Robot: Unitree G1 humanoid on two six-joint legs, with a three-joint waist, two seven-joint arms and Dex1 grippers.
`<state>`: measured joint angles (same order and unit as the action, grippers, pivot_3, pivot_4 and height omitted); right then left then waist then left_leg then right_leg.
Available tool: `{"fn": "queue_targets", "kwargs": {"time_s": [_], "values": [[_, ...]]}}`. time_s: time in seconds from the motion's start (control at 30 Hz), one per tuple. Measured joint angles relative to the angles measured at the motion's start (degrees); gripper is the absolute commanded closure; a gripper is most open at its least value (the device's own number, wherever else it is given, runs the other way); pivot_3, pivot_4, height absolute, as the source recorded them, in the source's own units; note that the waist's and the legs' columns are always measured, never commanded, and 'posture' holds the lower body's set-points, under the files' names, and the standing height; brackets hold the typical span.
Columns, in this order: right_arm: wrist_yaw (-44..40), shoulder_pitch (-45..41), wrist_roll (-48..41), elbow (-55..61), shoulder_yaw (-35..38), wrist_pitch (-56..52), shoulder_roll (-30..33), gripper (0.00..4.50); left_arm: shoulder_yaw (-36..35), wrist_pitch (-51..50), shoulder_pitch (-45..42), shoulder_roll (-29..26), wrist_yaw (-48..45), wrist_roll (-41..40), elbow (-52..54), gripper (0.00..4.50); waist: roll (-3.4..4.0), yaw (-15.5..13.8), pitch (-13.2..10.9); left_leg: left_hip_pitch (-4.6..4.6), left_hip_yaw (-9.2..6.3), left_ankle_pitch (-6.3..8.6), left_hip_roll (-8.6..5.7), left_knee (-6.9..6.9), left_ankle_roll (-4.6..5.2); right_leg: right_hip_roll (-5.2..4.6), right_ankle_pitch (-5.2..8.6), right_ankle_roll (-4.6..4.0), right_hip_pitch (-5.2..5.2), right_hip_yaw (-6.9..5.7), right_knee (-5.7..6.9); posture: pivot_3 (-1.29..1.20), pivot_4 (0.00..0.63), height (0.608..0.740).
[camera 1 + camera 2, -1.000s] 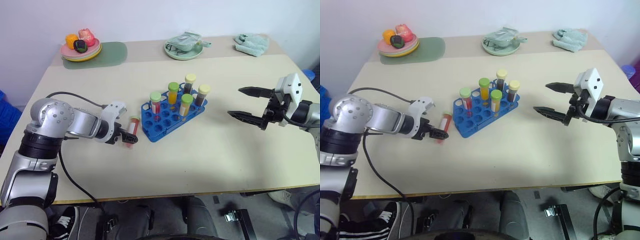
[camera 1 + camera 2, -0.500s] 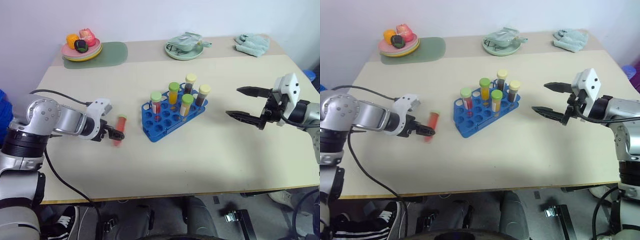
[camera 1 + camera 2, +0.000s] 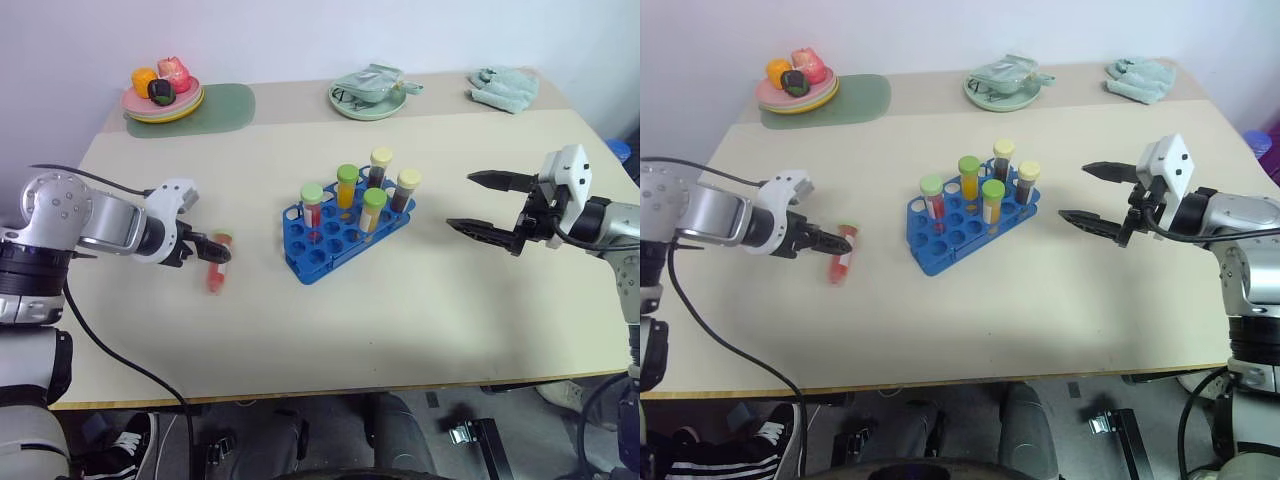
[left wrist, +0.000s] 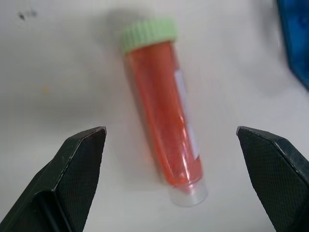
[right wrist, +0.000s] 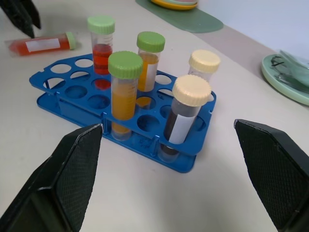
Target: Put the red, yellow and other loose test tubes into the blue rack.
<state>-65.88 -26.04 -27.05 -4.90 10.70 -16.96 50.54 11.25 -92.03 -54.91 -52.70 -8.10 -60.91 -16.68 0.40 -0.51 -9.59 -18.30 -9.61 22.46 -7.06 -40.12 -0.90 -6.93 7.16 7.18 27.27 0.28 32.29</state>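
A loose test tube (image 3: 216, 266) with salmon-red liquid and a green cap lies flat on the table, left of the blue rack (image 3: 318, 258). My left gripper (image 3: 206, 249) is open and points down over it. In the left wrist view the tube (image 4: 163, 108) lies on the tabletop between the spread fingers (image 4: 81, 162), touching neither. The rack (image 5: 190, 157) holds several upright capped tubes with red, orange and dark liquid. My right gripper (image 3: 462, 201) hovers open and empty to the right of the rack.
A plate of toy food (image 3: 162, 92) on a green mat stands at the back left. At the back middle is a green dish (image 3: 368, 95) with a cloth on it, and a pale green cloth (image 3: 504, 85) lies back right. The table's front edge (image 3: 330, 390) is near.
My left gripper has moved left, away from the rack, and the red tube has shifted left across the table with it. The right gripper has stayed put.
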Motion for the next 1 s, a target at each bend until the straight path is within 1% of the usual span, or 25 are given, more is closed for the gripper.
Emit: {"fn": "queue_targets", "kwargs": {"time_s": [0.13,0.27,0.4,0.53,0.67,0.77,0.87,0.9,0.97,1.0], "values": [[0.07,-0.22,0.42,-0.13,-0.41,0.57,-0.21,0.0,4.34,0.0,-4.91,2.0,-3.86,4.66,-6.9,0.06,0.0,0.12,0.0,-0.01,-0.01,0.0,-0.01,0.0,0.0,0.01,0.0,0.0,0.0,0.0,0.0,0.0,0.15,0.74],[0.07,-0.42,0.9,-0.27,-0.44,1.02,-0.22,0.0,8.41,0.0,-7.38,2.05,-9.51,9.82,-8.69,0.06,0.0,0.9,0.0,-0.01,-0.02,0.0,-0.01,0.02,0.0,0.03,0.0,0.0,0.02,0.0,0.0,0.0,0.15,0.74],[0.07,-0.39,1.0,-0.36,-0.4,1.06,-0.21,0.0,12.08,0.0,-8.08,1.5,-14.69,13.7,-10.3,0.06,0.0,1.45,0.0,-0.01,-0.01,0.0,-0.01,0.03,0.0,0.04,0.0,0.0,0.04,0.0,0.01,0.0,0.15,0.74],[0.19,-0.37,1.03,-0.36,-0.4,1.07,-0.23,0.0,14.43,-0.01,-8.85,2.91,-19.0,16.55,-11.05,0.06,0.0,1.35,0.0,-0.03,-0.01,0.0,-0.01,0.02,0.0,0.04,0.0,0.0,0.04,0.0,0.01,0.0,0.15,0.74],[0.22,-0.37,1.01,-0.29,-0.4,1.06,-0.29,0.0,14.51,-0.01,-8.83,4.92,-20.7,20.18,-11.73,0.06,0.0,1.32,0.0,-0.03,-0.01,0.0,-0.01,0.0,0.0,0.04,0.0,0.0,0.04,0.0,0.01,0.0,0.15,0.74],[0.23,-0.33,1.0,-0.25,-0.38,1.04,-0.27,0.0,13.97,-0.01,-8.51,5.77,-21.32,22.39,-11.76,0.85,0.0,1.39,0.0,-0.03,-0.01,0.0,-0.01,0.01,0.0,0.04,0.0,0.0,0.05,0.0,0.01,0.0,0.15,0.74],[0.22,0.1,0.98,0.0,-0.33,0.99,-0.24,0.0,11.88,-0.02,-7.39,6.93,-20.86,24.35,-12.39,2.27,0.0,1.39,0.0,-0.04,-0.01,0.0,-0.01,0.01,0.0,0.04,0.0,0.0,0.06,0.0,0.01,0.0,0.15,0.74],[0.22,0.18,0.98,0.01,-0.32,0.96,-0.24,0.0,11.32,-0.02,-7.3,7.08,-20.91,24.5,-12.38,2.8,0.0,1.38,0.0,-0.03,-0.01,0.0,0.0,0.01,0.0,0.04,0.0,0.0,0.05,0.0,0.01,0.0,0.15,0.74],[0.22,0.23,0.98,0.07,-0.31,0.96,-0.24,0.0,9.87,-0.02,-6.95,7.55,-20.59,25.47,-12.47,3.64,0.0,1.32,0.0,-0.03,-0.01,0.0,0.0,0.01,0.0,0.04,0.0,0.0,0.05,0.0,0.01,0.0,0.15,0.74],[0.22,0.23,0.98,0.07,-0.31,0.96,-0.24,0.0,9.48,-0.02,-6.82,7.67,-20.55,25.63,-12.49,3.75,0.0,1.29,0.0,-0.03,-0.01,0.0,0.0,0.01,0.0,0.04,0.0,0.01,0.05,0.0,0.01,0.0,0.15,0.74]]}}
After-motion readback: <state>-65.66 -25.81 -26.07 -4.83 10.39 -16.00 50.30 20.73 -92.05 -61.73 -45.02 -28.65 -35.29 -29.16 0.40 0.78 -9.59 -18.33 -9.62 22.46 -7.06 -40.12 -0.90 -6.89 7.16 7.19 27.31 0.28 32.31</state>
